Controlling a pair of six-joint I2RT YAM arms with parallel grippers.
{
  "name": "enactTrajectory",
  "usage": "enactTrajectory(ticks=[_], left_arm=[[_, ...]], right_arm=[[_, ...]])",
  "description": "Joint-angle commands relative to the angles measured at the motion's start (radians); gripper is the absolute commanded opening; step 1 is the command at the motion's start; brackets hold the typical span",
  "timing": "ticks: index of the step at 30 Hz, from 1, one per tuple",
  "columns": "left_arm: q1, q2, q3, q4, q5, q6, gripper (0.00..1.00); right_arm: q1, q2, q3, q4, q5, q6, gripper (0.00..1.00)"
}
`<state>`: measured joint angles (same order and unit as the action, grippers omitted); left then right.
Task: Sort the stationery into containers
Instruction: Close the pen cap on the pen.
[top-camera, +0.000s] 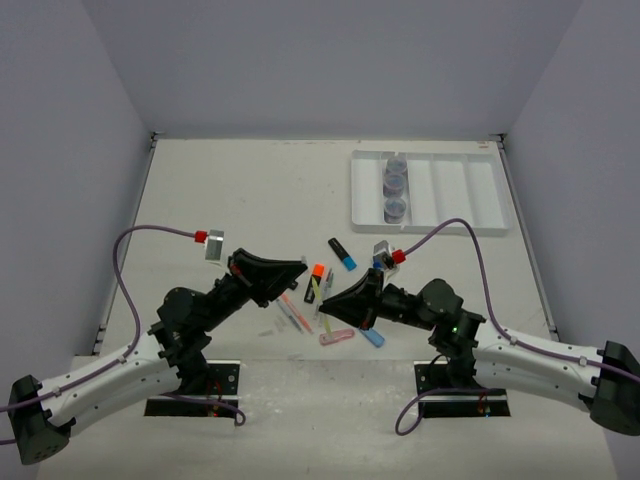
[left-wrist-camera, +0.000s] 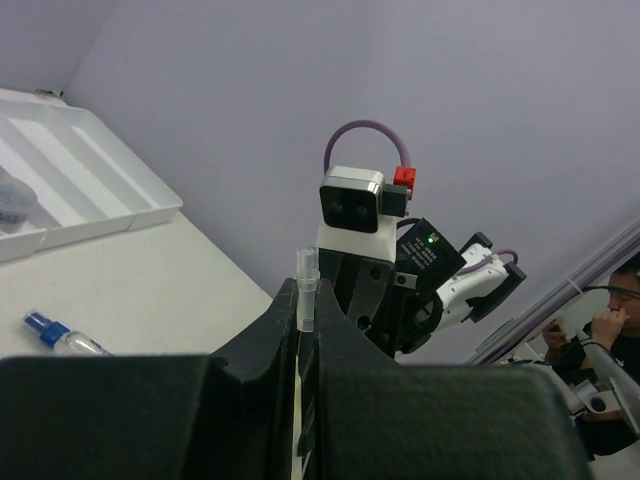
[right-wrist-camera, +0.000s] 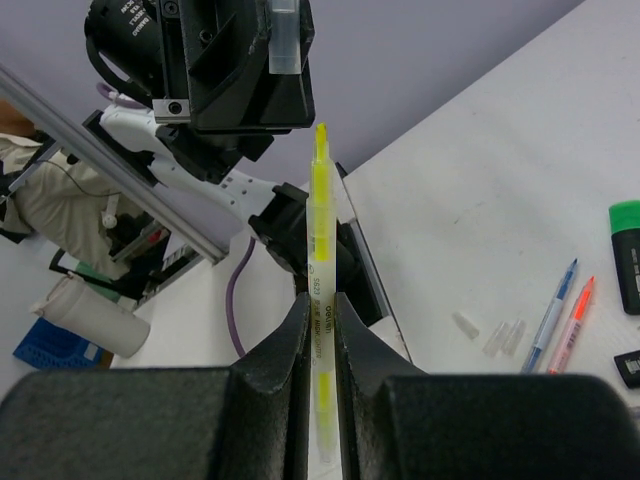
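My left gripper (top-camera: 302, 267) is shut on a small clear pen cap (left-wrist-camera: 307, 285), held above the table. My right gripper (top-camera: 325, 304) is shut on a thin yellow pen (right-wrist-camera: 320, 270), its uncapped tip pointing at the cap in the left gripper (right-wrist-camera: 283, 40). The two grippers face each other closely. The white five-compartment tray (top-camera: 470, 195) lies at the back right with three grey-blue jars (top-camera: 394, 184) in one compartment. An orange-capped highlighter (top-camera: 318, 271), a blue-capped highlighter (top-camera: 343, 255), thin pens (top-camera: 296, 316) and a pink capsule piece (top-camera: 337, 337) lie between the arms.
A blue-capped bottle (left-wrist-camera: 55, 335) lies on the table in front of the tray (left-wrist-camera: 90, 175). Blue (right-wrist-camera: 553, 315) and orange (right-wrist-camera: 577, 322) pens, loose clear caps (right-wrist-camera: 500, 337) and a green-capped highlighter (right-wrist-camera: 625, 255) lie left of my right gripper. Grey walls enclose the table.
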<state>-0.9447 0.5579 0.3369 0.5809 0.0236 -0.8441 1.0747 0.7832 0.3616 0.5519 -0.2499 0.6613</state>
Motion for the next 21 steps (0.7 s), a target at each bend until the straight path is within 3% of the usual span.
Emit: enactTrajectory(ticks=[1,21], left_arm=[[-0.002,-0.018,-0.039,0.118,0.016,0.014,0.0],[0.0,0.0,-0.056,0.195,0.018,0.019,0.0]], right_arm=[[0.014,-0.013,0.056,0.04,0.019,-0.013,0.0],[0.028,0.03,0.106,0.013,0.016,-0.022,0.0]])
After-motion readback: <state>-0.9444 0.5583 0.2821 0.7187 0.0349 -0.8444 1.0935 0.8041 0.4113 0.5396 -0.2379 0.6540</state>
